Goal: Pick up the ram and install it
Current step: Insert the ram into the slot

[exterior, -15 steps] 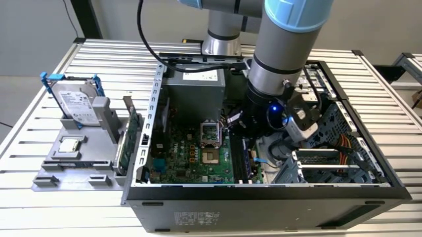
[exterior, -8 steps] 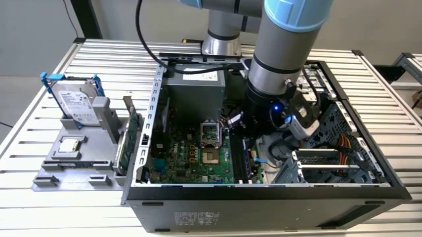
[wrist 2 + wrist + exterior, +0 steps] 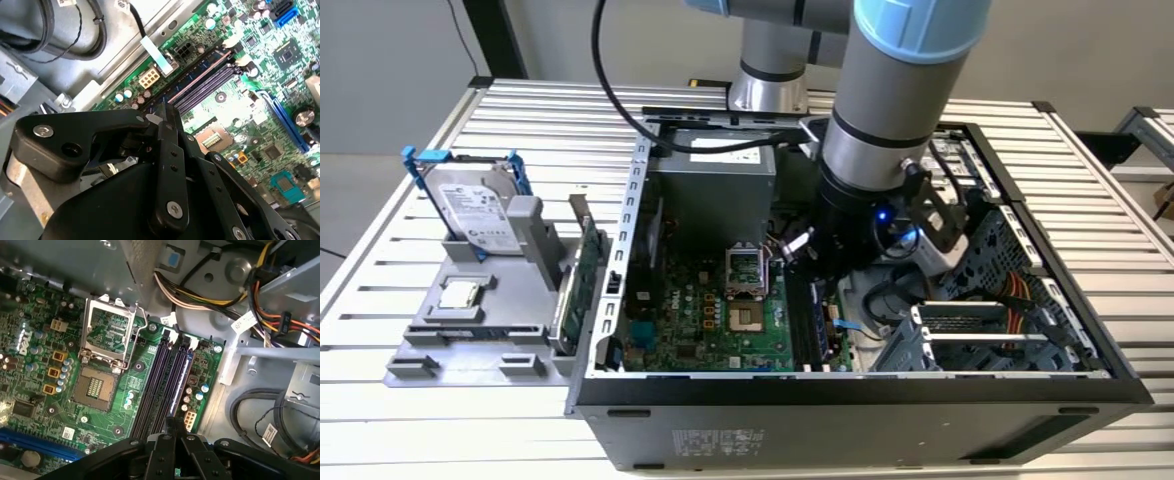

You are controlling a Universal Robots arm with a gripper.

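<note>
First wrist view: matte black hand (image 3: 170, 432), fingers together, perhaps pinching thin ram, above long slots (image 3: 165, 385).

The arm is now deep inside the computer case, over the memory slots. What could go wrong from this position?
1. The ram stands along a slot with the gripper over one end; uneven pressure there could seat it tilted.
2. The open processor socket lies close beside the slots; a sideways slip might damage it.
3. The cable bundle passes near the slots' far end and could snag.
</note>
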